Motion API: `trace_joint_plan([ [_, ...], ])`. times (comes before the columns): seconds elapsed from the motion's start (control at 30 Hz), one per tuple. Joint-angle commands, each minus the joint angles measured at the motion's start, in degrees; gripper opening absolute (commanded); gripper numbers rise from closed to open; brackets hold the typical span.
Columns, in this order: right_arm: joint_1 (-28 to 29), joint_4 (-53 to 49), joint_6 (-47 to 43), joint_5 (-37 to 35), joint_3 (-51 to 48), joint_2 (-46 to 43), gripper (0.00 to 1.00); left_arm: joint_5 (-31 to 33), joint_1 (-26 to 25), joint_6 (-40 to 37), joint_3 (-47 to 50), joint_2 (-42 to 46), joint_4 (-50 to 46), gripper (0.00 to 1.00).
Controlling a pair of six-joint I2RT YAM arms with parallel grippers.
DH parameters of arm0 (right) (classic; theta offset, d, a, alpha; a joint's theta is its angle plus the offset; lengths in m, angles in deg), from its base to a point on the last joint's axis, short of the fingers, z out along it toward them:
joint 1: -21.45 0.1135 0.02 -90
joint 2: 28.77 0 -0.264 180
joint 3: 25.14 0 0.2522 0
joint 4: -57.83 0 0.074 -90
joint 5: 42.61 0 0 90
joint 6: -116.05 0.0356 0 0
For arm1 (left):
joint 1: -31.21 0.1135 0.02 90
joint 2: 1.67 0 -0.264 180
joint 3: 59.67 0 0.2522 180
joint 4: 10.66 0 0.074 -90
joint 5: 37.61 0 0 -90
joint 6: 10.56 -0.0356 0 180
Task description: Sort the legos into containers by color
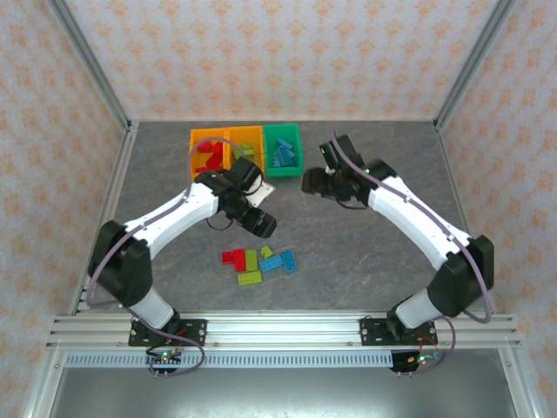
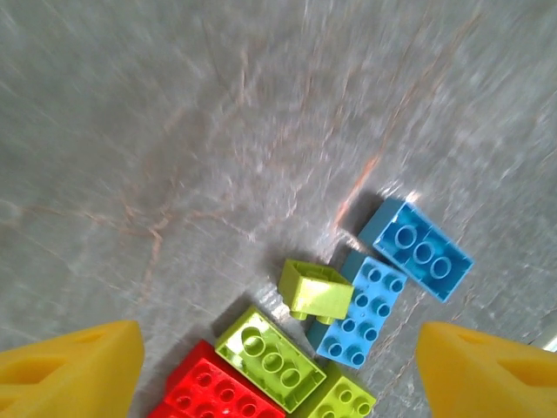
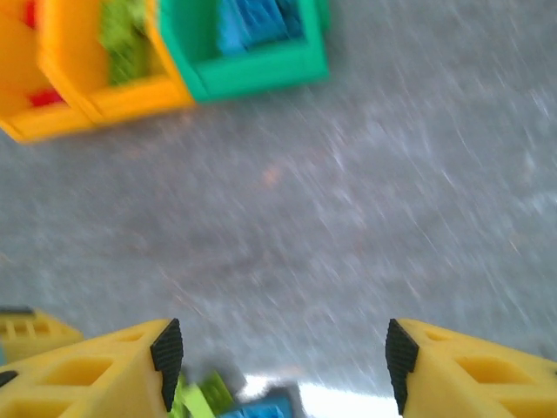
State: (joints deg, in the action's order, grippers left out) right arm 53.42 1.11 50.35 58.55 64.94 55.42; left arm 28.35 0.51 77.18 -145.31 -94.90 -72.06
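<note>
Three bins (image 1: 193, 152) in a far row (one brick colour in each), loose legos (image 1: 259, 259) nearer at mid-table, left gripper (image 2: 278, 348) spread empty above them, right gripper (image 3: 283, 348) apart, empty, near green bin (image 3: 261, 74).

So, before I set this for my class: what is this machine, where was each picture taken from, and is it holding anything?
Two robot arms are bolted to a table. One picture looks down from above; the other two come from cameras on each wrist. The left end effector hangs open over loose legos in red, lime and blue. The right end effector is open too, near three containers holding sorted bricks. Nothing is held.
</note>
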Motion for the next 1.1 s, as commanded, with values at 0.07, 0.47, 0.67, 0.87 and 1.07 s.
trace_joint_plan([
  [0.07, 0.11, -3.59, 4.62, -3.13, -8.36, -5.36, 0.67, -4.02, -1.05, -0.16, 1.00, -5.31, -4.67, 0.80],
  [0.47, 0.13, -4.39, 5.79, -5.38, -11.10, -7.42, 0.71, -3.14, -2.96, -2.69, -2.96, -14.14, -6.36, 0.79],
  [0.67, 0.12, -4.00, 6.37, -5.55, -11.44, -7.33, 0.71, -2.86, -3.10, -1.50, -2.83, -15.79, -4.32, 0.72],
  [0.87, 0.10, -4.33, 6.29, -4.78, -11.62, -7.63, 0.71, 0.98, -3.06, 0.94, -2.35, -15.84, -1.91, 0.55],
  [1.07, 0.11, -4.68, 5.46, -1.90, -12.24, -7.91, 0.71, 4.96, -3.07, 2.82, -1.61, -18.05, -0.80, 0.43],
])
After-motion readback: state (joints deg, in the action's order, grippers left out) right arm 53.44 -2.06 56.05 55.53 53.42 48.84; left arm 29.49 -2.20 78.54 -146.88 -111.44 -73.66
